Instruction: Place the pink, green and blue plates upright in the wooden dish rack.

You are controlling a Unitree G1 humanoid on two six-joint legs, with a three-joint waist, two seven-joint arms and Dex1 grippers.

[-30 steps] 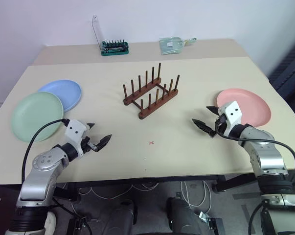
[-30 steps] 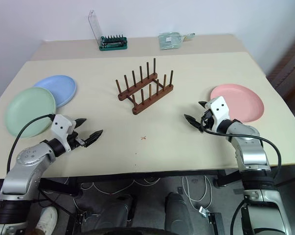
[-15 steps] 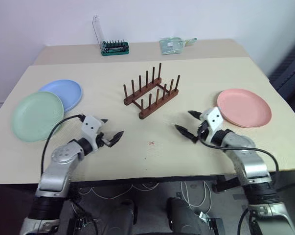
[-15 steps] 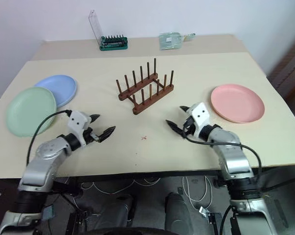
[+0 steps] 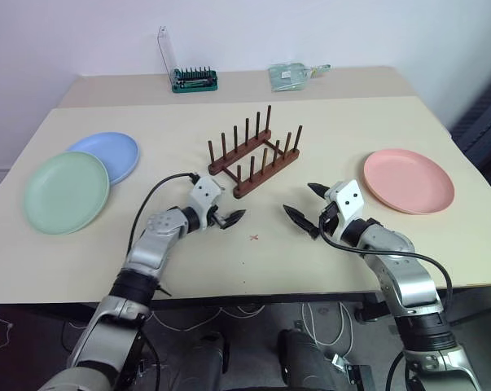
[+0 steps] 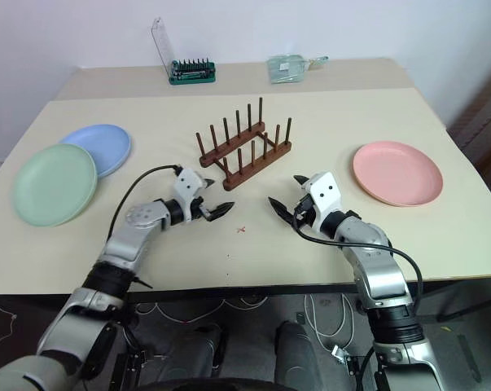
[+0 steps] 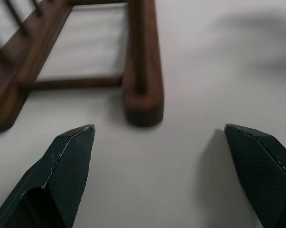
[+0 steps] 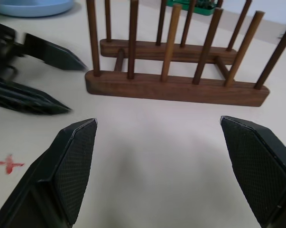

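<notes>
The middle of the beige table (image 5: 326, 122) is taken up by the dark reddish-brown wooden peg rack (image 5: 254, 158), whose near end is closely flanked by the left gripper (image 5: 226, 213) and the right gripper (image 5: 307, 204), both spread open. Bare tabletop is left between the two grippers and around the rack's far end.

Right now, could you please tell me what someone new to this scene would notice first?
Probably the wooden dish rack standing empty mid-table, with the left gripper and right gripper both open just in front of it, facing each other. Next come the plates lying flat: the pink plate at the table's right, the green plate overlapping the blue plate at its left.
</notes>
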